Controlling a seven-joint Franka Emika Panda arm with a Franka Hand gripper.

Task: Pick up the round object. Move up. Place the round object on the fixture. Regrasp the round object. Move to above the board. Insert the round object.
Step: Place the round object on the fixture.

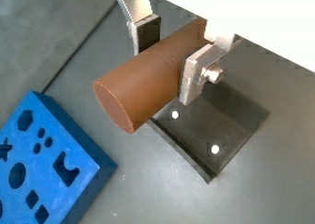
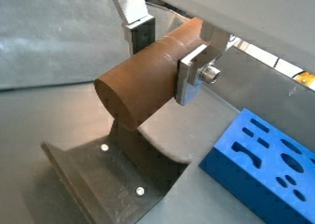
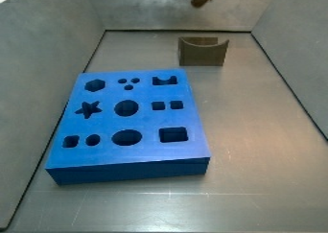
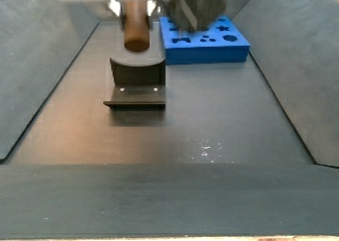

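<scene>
Clearly, the gripper is pinching the round object between its two flat silver fingers, whose dark pads press on the curved side of the peg, so the peg lies horizontal with one round end face turned to the camera in both wrist views. The peg is carried in the air above the fixture; it does not touch it, and in a side view it hangs just over the top of the fixture. I judge that it is held sideways like this because the curved notch of the fixture can receive a lying cylinder, so the arm may set it down there and take it again in a better way for the insertion. The round object looks smooth and matte, orange-brown, with a sharp edge at the end face. The fixture is dark olive-grey, with a flat base plate and small bright screw points. The board is a thick flat blue block with cut-out holes: a star, circles, squares, a rectangle. It lies well apart from the fixture on the grey floor, which seems smooth and a little shiny.
</scene>
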